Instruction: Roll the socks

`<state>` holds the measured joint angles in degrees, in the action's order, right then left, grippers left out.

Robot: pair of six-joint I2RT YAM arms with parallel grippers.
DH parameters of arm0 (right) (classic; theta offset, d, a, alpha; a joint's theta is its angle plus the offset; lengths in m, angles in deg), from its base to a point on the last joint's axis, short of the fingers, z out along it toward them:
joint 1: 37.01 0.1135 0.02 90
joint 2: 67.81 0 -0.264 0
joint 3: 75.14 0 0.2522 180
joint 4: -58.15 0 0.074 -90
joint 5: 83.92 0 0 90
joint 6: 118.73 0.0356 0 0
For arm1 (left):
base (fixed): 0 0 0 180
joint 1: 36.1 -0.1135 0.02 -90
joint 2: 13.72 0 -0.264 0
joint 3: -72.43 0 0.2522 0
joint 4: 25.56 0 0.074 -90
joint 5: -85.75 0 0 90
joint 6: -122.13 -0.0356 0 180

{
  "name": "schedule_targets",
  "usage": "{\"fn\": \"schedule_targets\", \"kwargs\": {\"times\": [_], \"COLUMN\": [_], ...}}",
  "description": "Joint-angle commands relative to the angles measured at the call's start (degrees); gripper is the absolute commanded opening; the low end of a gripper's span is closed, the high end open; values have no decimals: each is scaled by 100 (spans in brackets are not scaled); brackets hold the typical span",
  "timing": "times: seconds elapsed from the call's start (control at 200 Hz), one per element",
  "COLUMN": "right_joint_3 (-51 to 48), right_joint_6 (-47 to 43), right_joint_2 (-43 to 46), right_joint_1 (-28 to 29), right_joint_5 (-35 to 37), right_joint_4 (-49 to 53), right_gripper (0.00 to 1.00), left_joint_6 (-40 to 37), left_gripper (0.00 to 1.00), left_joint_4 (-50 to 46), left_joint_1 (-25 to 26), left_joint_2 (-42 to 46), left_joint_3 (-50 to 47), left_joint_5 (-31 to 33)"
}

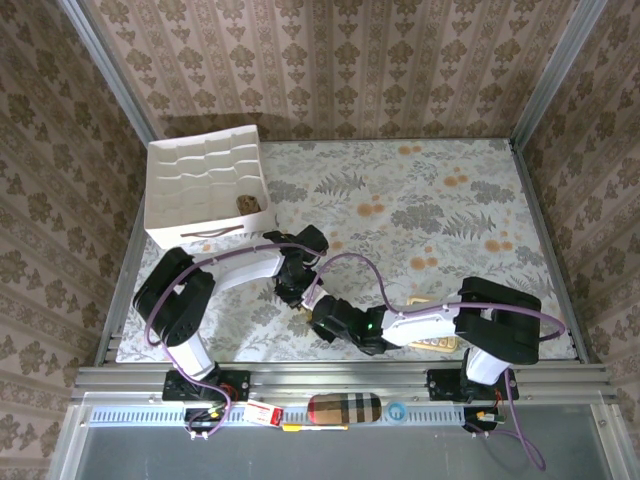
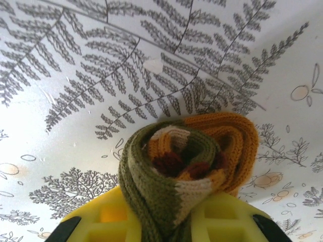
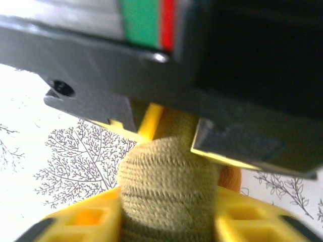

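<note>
Two tools met over the middle of the bench (image 1: 450, 220), and one rolled sock (image 2: 186, 151) sat between them. The left tool (image 2: 164, 219) was closed on the roll, its two yellow fingers (image 2: 101, 222) pressed against either side of the ribbed knit. The coil showed olive, orange, cream and dark red bands, with its open end turned toward that tool. The right tool (image 3: 166, 224) faced the left tool (image 3: 174, 131) head on. Its own two yellow fingers (image 3: 86, 222) hugged the same sock (image 3: 166, 186) at the opposite end, closing on the knit.

Beyond the left tool (image 1: 300, 290) stood one white divided box (image 1: 205, 190), with one brown bundle (image 1: 250, 203) in a compartment. Behind the right tool (image 1: 322, 310), one tan patterned thing (image 1: 437, 342) lay mostly hidden under the arm; I could not tell what it was. One plaid cylinder case (image 1: 343, 408) lay on the rail between the arm bases. The bench cover was smooth, printed with grey ferns and orange flowers.
</note>
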<state>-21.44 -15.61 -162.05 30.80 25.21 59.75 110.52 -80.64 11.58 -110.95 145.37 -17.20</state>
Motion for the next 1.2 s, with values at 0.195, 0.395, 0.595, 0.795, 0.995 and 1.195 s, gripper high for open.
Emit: {"fn": "schedule_targets", "kwargs": {"times": [0.195,0.395,0.595,0.795,0.995,1.195], "right_joint_3": [-98,-613,-1123,-1402,-1331,-1293], "right_joint_6": [772,1191,1585,1858,2059,2314], "right_joint_2": [-151,-179,-348,-557,-928,-1225], "right_joint_1": [-593,-1034,-1529,-2087,-2542,-2957], "right_joint_5": [-259,-1397,-2483,-3430,-4238,-4795], "right_joint_4": [378,161,-306,-676,-696,-650], "right_gripper": [0,0,0,0,0,0], "left_joint_6": [-122,-31,226,62,128,50], "left_gripper": [12,45,61,62,63,64], "left_joint_4": [212,948,3277,3863,4328,4450], "left_joint_1": [-56,-283,-544,-628,-622,-571], "left_joint_2": [178,805,1381,1308,1285,1168], "left_joint_3": [-658,-1058,-1946,-2165,-2375,-2382], "left_joint_5": [-44,-9,-195,-426,-432,-454]}}
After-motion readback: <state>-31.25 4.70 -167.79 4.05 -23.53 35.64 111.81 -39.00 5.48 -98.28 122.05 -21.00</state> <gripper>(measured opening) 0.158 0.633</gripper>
